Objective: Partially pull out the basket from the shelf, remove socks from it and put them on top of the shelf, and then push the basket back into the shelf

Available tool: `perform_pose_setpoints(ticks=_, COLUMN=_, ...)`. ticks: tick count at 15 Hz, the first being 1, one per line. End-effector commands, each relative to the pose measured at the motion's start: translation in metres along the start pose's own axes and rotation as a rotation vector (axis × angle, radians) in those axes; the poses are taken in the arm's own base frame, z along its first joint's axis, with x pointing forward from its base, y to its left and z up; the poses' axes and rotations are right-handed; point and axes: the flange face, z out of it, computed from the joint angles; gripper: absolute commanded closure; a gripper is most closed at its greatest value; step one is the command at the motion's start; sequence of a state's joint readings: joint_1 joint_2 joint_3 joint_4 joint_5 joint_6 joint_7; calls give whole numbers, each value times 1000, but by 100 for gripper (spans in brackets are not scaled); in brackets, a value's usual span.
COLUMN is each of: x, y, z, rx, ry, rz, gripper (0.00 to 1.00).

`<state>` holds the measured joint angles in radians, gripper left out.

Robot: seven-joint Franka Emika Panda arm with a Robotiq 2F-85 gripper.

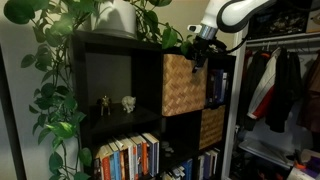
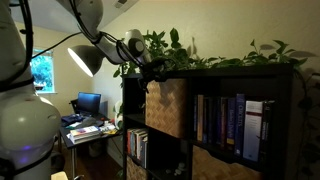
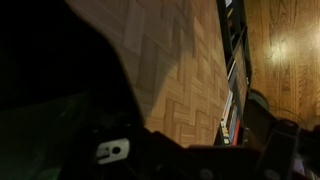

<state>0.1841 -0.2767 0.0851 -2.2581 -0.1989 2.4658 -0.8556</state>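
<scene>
The light tan woven basket (image 1: 183, 85) sits in an upper compartment of the black-brown shelf (image 1: 108, 70); both also show in an exterior view from the side, the basket (image 2: 165, 108) and the shelf (image 2: 240, 82). My gripper (image 1: 198, 52) hangs at the basket's top front edge near its right corner, and shows there from the side too (image 2: 150, 63). In the wrist view the basket's checker-weave front (image 3: 185, 70) fills the space between my dark fingers (image 3: 185, 150), which stand apart and hold nothing. No socks are in view.
Leafy plants (image 1: 60, 60) and a white pot (image 1: 118, 18) crowd the shelf top. A darker golden-brown basket (image 1: 212, 127) sits one compartment lower. Books (image 1: 128, 157) fill the bottom row. Small figurines (image 1: 128, 102) stand left of the basket. A clothes closet (image 1: 280, 85) stands alongside.
</scene>
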Motion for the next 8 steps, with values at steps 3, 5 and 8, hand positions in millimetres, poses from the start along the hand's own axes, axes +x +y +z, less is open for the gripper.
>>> perform_pose_setpoints(ticks=3, x=-2, y=4, z=-17, rx=49, ry=-48, rz=-25, gripper=0)
perform_pose_setpoints(ticks=5, x=-1, y=3, z=-23, rx=58, ry=-48, rz=-26, gripper=0)
perform_pose_setpoints(ticks=8, x=0, y=-1, z=-31, rx=64, ry=-31, rz=-31, gripper=0)
